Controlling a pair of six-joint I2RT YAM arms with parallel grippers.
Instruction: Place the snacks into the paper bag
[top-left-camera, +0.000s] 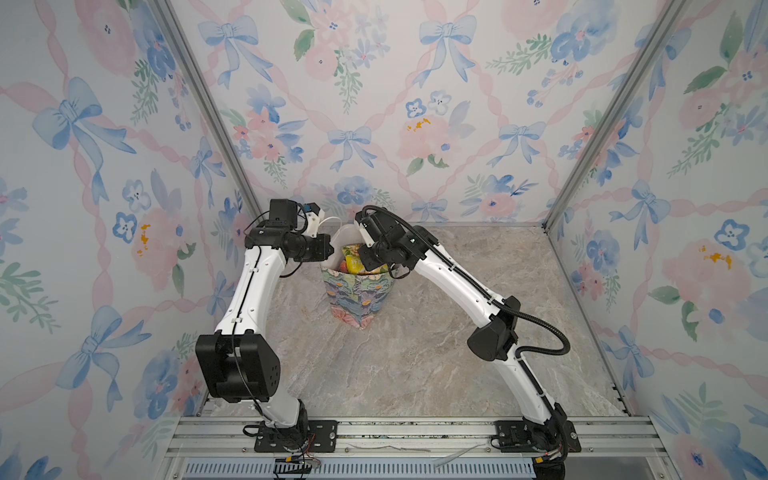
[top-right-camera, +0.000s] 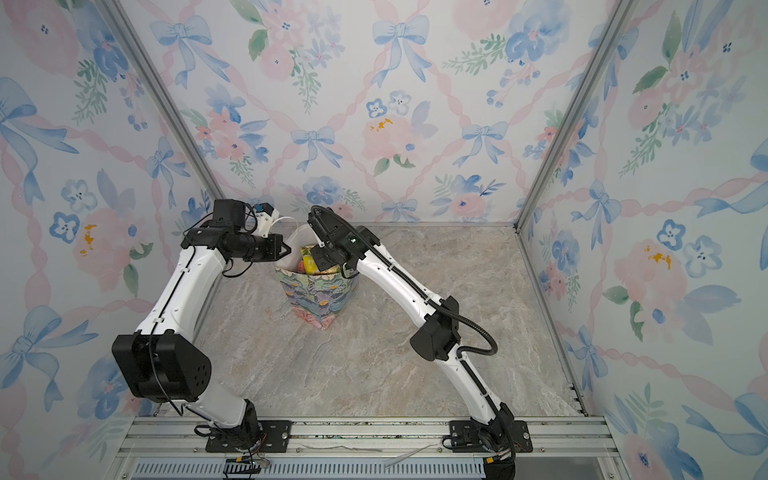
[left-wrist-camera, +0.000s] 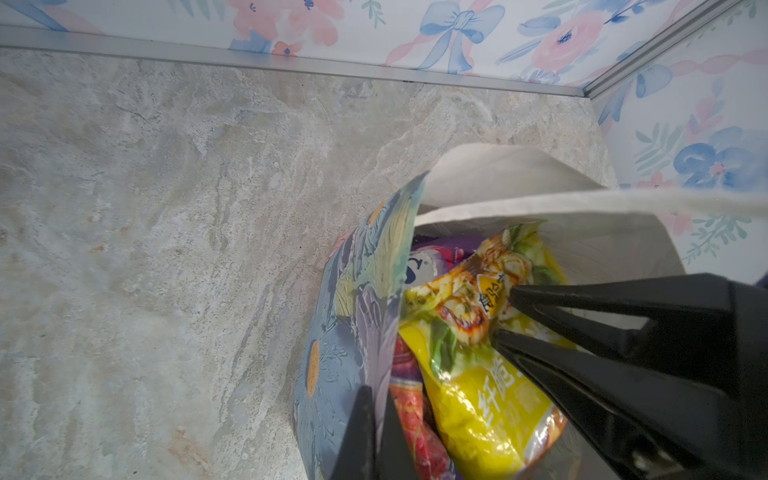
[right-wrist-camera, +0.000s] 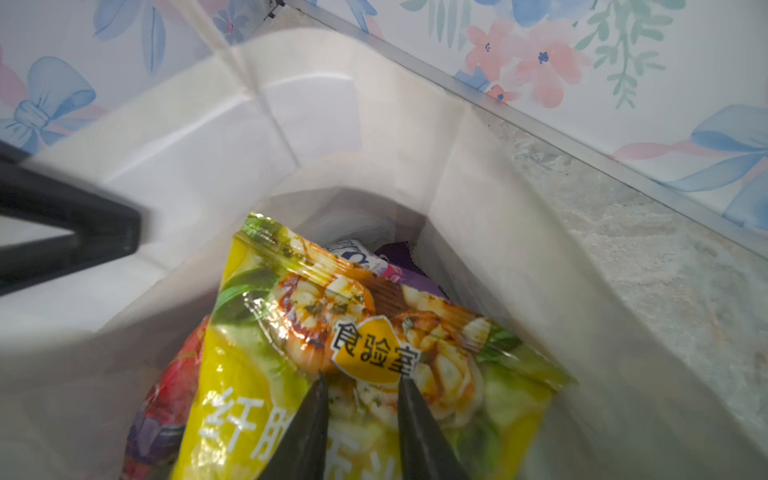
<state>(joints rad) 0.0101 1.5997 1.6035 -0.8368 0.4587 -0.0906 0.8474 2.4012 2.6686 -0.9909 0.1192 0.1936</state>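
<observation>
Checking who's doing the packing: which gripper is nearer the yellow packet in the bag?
Right. The right gripper has its tips at the yellow packet; the left gripper pinches the paper bag wall beside it.

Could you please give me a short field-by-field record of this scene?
Bag: paper bag upright on the table, mouth open.
Contents: yellow packet on top; red packet and purple packet partly under it.
Left gripper: shut on the bag's rim.
Right gripper: jaws slightly apart, tips at the yellow packet inside the bag.
</observation>
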